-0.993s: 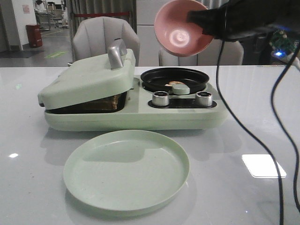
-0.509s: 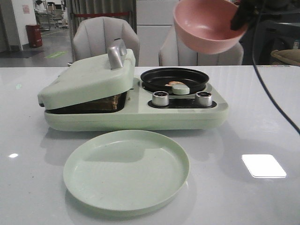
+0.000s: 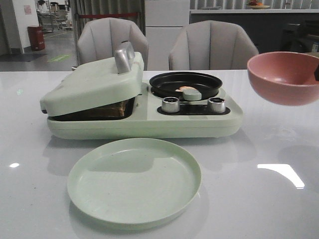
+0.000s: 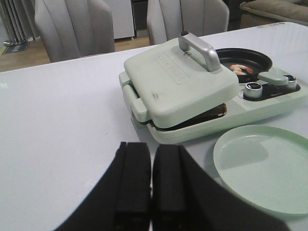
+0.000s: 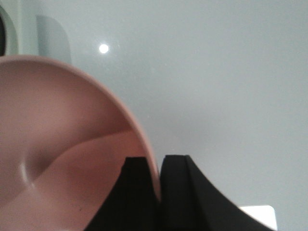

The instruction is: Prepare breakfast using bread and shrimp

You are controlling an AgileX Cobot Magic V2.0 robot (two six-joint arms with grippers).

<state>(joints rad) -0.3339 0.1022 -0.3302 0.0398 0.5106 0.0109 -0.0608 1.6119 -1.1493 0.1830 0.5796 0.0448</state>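
The bread [image 3: 107, 110] lies under the tilted pale green lid [image 3: 94, 82] of the breakfast maker; only its dark crust edge shows, also in the left wrist view [image 4: 207, 115]. Shrimp [image 3: 185, 88] lie in the black round pan [image 3: 186, 82], seen too in the left wrist view [image 4: 240, 69]. My right gripper [image 5: 158, 166] is shut on the rim of the salmon-pink bowl [image 5: 62, 154], held upright above the table at the right [image 3: 284, 77]; the bowl looks empty. My left gripper [image 4: 152, 159] is shut and empty, over the table left of the machine.
A pale green round plate [image 3: 134, 181] sits on the white table in front of the breakfast maker [image 3: 144, 122]. Two metal knobs [image 3: 171, 104] and a green pan handle [image 3: 192, 94] face front. Two grey chairs [image 3: 112, 42] stand behind the table.
My right gripper has turned the pink bowl back upright and carried it right and down, from above the pan to the table's right side. The left gripper has not moved.
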